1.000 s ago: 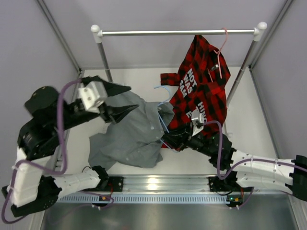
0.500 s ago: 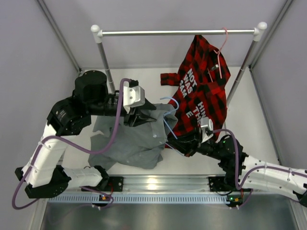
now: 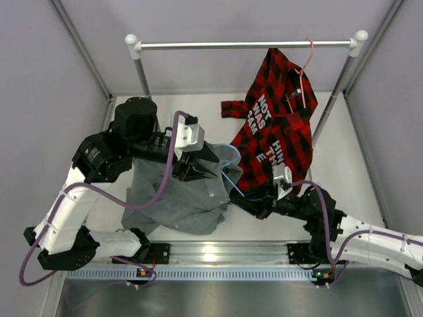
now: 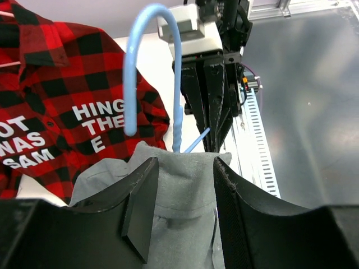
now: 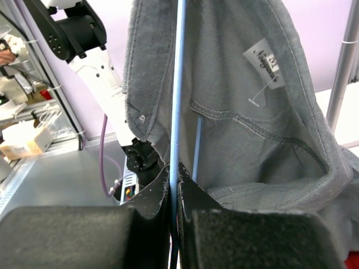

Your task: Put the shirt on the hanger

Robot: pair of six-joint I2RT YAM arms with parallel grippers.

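Observation:
The grey shirt lies crumpled on the table's left half, its collar raised toward the middle. My left gripper is open, and the collar sits loosely between its fingers. The light-blue hanger runs into the shirt's neck. Its hook sticks up above the collar. My right gripper is shut on the hanger's wire, low on the frame. The right wrist view looks into the shirt from inside, with a label at the neck.
A red-and-black plaid shirt hangs from a pink hanger on the metal rail at the back. The rail's posts stand at either side. Grey walls close in left and right.
My left gripper has swung right from beside the shirt and lowered over the collar. The right gripper has drawn the hanger slightly right, and the hook is in view at the collar from above.

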